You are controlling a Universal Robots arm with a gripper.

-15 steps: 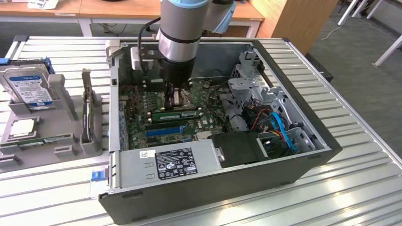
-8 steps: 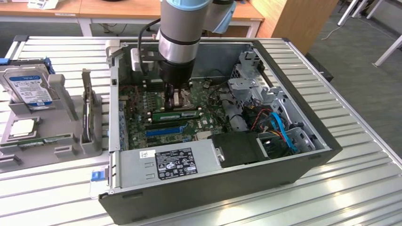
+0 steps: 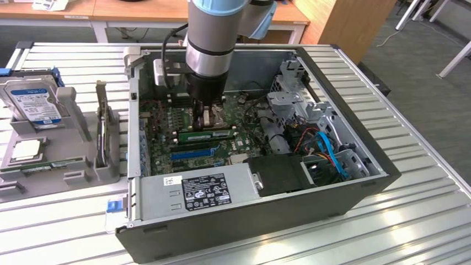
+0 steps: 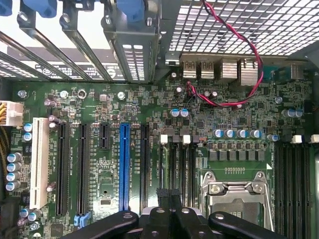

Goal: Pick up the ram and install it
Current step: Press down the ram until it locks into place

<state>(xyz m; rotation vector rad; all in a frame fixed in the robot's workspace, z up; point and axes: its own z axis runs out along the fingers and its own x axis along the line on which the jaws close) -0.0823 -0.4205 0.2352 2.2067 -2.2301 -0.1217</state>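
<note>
Your gripper (image 4: 172, 196) has its jaws pinched together, apparently empty, above the motherboard's RAM slots (image 4: 180, 167); the ram (image 3: 207, 134) looks half-seated, so tilt risks bending it.

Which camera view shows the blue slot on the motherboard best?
The wrist view: the blue slot runs nearly whole, seen from straight above. The exterior view shows it as a short blue strip, at a slant.
</note>
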